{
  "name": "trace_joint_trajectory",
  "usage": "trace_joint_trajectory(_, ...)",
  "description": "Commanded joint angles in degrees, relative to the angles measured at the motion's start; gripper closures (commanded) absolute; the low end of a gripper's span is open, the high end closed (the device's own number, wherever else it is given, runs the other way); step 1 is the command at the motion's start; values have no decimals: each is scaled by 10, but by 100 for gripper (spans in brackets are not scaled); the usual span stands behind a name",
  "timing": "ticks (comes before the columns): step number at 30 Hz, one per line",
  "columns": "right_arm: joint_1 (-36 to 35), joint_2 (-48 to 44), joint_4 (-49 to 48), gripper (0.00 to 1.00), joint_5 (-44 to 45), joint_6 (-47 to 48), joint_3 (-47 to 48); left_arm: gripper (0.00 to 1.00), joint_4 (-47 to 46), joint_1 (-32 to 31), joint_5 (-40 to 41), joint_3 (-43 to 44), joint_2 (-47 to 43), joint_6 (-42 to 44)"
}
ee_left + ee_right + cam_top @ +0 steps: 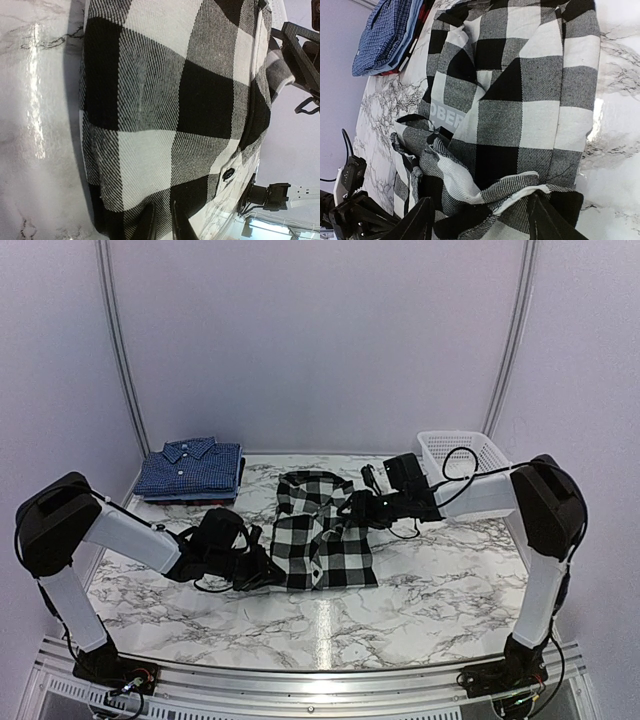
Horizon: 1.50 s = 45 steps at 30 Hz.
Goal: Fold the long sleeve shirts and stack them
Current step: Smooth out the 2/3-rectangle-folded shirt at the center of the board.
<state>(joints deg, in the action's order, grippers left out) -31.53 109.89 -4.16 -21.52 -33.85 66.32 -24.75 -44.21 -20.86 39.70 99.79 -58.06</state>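
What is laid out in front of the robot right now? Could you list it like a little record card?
Table: marble-patterned
Centre: black-and-white checked shirt, partly folded
Back left: stack of folded shirts
Back right: white basket
Left fingers: pinching the checked shirt's edge
Right fingers: spread, bunched cloth between them

The checked shirt (322,530) shows big black-and-white squares. At the far left corner, the top stacked shirt is dark blue with fine pale checks. The table (440,580) is grey-veined white marble.
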Motion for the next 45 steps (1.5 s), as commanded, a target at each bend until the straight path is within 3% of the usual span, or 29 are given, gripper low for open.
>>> trace_joint_trajectory(1, -6, -59, 11, 43, 22, 13, -3, 89, 12, -3, 7, -7, 7, 0)
trace_joint_trajectory(5, -20, -125, 13, 56, 48, 14, -59, 89, 12, -3, 8, -7, 3, 0)
trace_joint_trajectory(9, -42, -177, 17, 58, 76, 6, -112, 89, 12, -3, 7, -7, 3, -1)
trace_joint_trajectory(11, -57, -190, 24, 65, 85, 0, -131, 89, 12, -3, 7, -5, 2, -1)
trace_joint_trajectory(15, -93, -187, 21, 77, 72, -5, -146, 89, 12, -3, 6, -3, 0, -1)
trace_joint_trajectory(21, -119, -122, -10, 88, 49, -31, -129, 89, 13, -3, 6, -2, -1, -2)
trace_joint_trajectory(29, -117, -33, -20, 85, 29, -35, -51, 89, 14, -3, 7, -5, -4, -1)
trace_joint_trajectory(39, -86, 14, -12, 63, 26, -54, 3, 89, 14, -4, 8, -9, -4, -1)
trace_joint_trajectory(45, -81, 33, 4, 66, 43, -55, 16, 89, 14, -3, 6, -7, -4, 1)
